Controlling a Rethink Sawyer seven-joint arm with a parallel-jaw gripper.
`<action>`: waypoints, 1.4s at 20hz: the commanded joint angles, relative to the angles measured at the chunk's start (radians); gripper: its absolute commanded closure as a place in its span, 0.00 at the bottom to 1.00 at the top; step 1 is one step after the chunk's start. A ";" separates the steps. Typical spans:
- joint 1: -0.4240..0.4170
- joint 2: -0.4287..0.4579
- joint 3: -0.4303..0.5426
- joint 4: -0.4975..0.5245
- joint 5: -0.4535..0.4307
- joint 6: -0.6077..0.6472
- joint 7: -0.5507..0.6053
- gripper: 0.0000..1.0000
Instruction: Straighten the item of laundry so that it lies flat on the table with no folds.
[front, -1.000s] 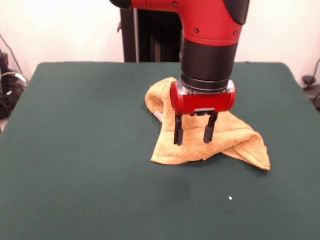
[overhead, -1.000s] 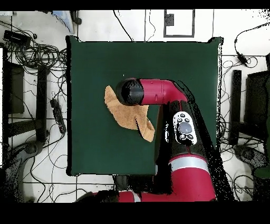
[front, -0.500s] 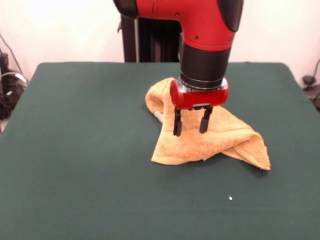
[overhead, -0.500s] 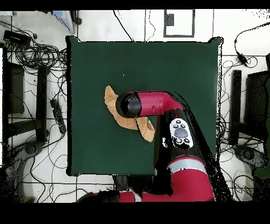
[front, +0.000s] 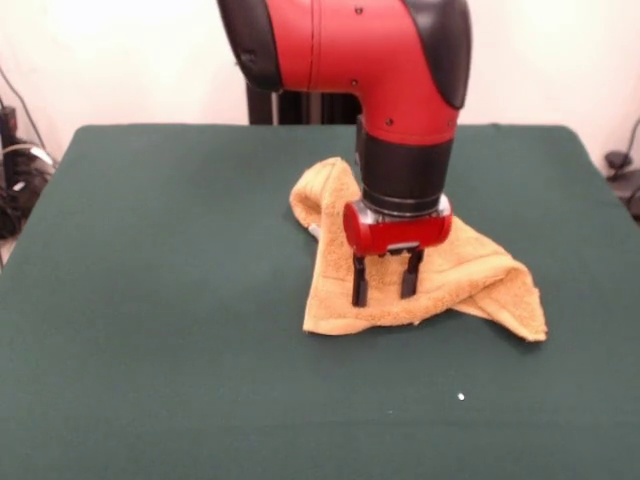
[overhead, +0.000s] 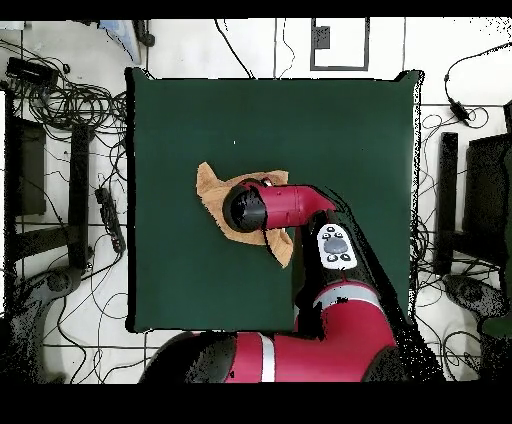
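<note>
The item of laundry (front: 470, 275) is an orange-yellow towel, crumpled and folded over itself near the middle of the green table (front: 150, 300). In the overhead view the towel (overhead: 208, 188) shows partly, with the arm covering most of it. My gripper (front: 381, 292) points straight down with its two fingers apart, and their tips are down on the towel near its front edge. The fingers are open and hold nothing. A small white label peeks out at the towel's left side (front: 314, 232).
A small white speck (front: 460, 397) lies on the table in front of the towel. Around the table (overhead: 350, 130) in the overhead view, cables and equipment lie on the floor (overhead: 60, 110).
The gripper has moved down and back toward my base, until its tips reach the cloth. The towel's right corner has shifted slightly.
</note>
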 joint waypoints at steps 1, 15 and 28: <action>0.003 0.131 0.066 0.013 -0.034 -0.097 0.107 0.00; 0.078 0.178 -0.014 -0.026 -0.021 -0.157 0.167 1.00; 0.042 0.161 0.027 0.004 0.011 -0.117 0.145 1.00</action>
